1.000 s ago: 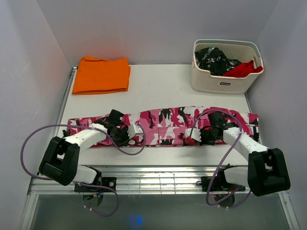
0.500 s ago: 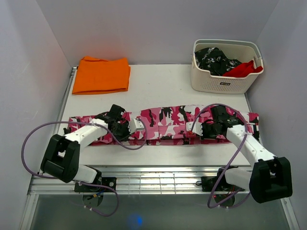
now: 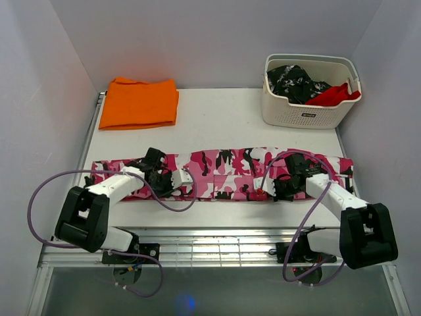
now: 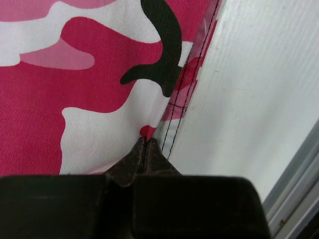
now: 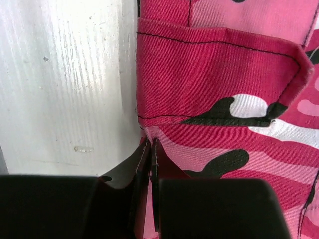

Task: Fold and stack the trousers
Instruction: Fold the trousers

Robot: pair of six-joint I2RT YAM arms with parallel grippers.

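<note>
Both claws (image 4: 144, 145) (image 5: 149, 144) on trousers (image 3: 227, 172) hem

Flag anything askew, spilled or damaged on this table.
Nothing looks wrong. The trousers lie as a flat strip, with the left gripper and right gripper shut on their near edge. A red cloth reaches the basket rim; nothing has spilled.

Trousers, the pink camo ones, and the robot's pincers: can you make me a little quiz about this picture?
1. True or false: the left pincer and the right pincer are both shut on the trousers.
2. What colour is the folded cloth at the table's far left? A) orange B) green C) blue
3. Fill in: the basket holds a speckled garment and a ___ cloth.
Key: 1 true; 2 A; 3 red.
</note>
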